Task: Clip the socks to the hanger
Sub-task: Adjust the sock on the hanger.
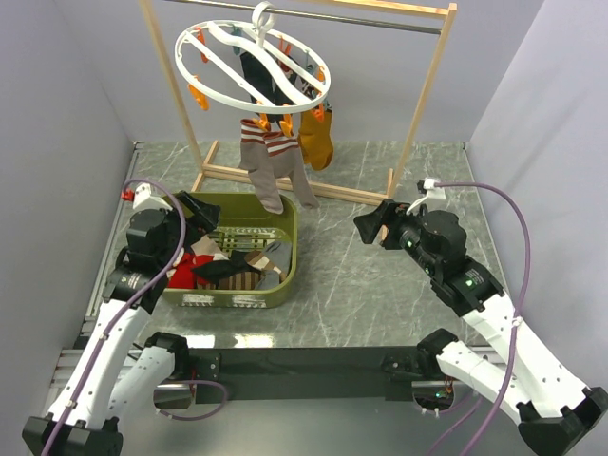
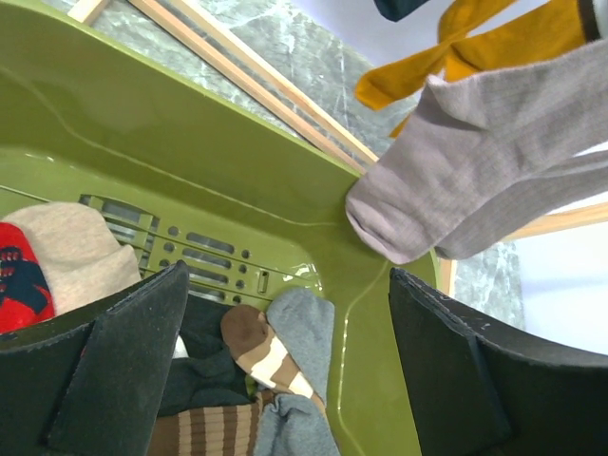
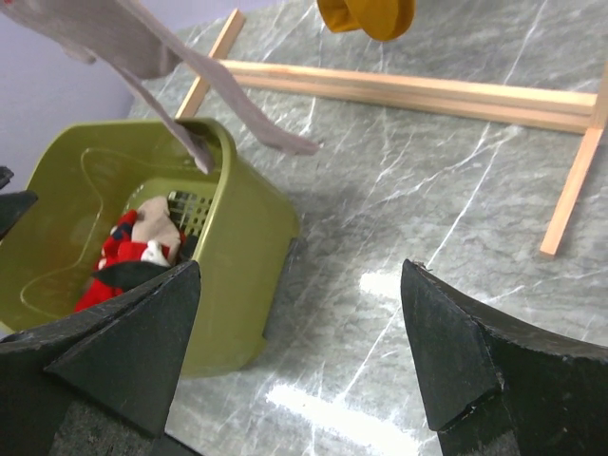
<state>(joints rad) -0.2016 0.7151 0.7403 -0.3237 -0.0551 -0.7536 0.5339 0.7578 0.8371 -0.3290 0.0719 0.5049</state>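
Observation:
The taupe socks [image 1: 268, 169] with red and white striped cuffs hang side by side from orange clips on the white oval hanger [image 1: 249, 59], toes down over the basket's back rim. Their toes [image 2: 456, 180] show in the left wrist view, their lower ends [image 3: 142, 47] in the right wrist view. My left gripper [image 1: 201, 218] is open over the basket's back left corner, below and left of the socks, with nothing between its fingers [image 2: 287, 275]. My right gripper [image 1: 373, 226] is open and empty to the right of the basket, high over the table [image 3: 300, 268].
A green basket [image 1: 293, 249] holds red, brown-striped, grey and dark socks [image 1: 233, 268]. The hanger hooks onto a wooden rack [image 1: 425, 90] whose base bar [image 3: 408, 90] lies across the marble table. A mustard sock [image 1: 316, 139] and a dark sock [image 1: 255, 72] also hang there.

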